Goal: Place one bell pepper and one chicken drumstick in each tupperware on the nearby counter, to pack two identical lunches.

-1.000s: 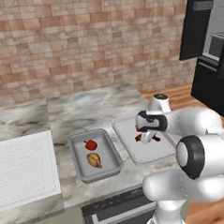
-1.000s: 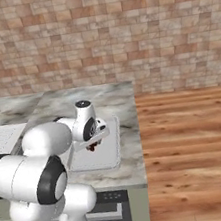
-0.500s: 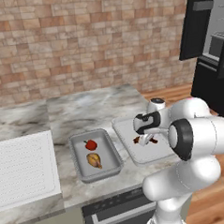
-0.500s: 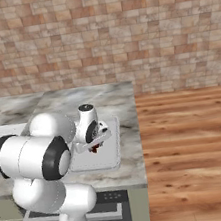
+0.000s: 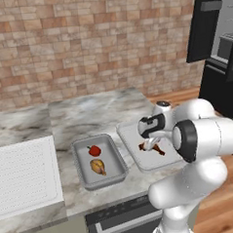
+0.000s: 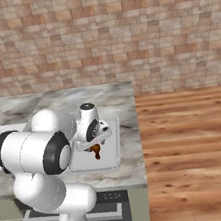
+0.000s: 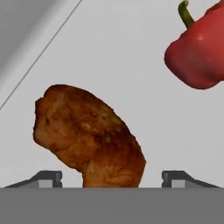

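Now the gripper stands wide apart, its tips flanking the darker chicken drumstick, which lies on the floor of the wider tupperware beside a bell pepper. The clean finish looks like a straight lift clear, nudging neither piece.

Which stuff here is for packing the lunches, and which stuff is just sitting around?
For the lunches:
- narrow tupperware, holding a bell pepper and a golden drumstick
- wide tupperware, holding a dark drumstick and another pepper
- the tool, open around the dark drumstick

Just sitting around:
- white ribbed slab
- black fridge
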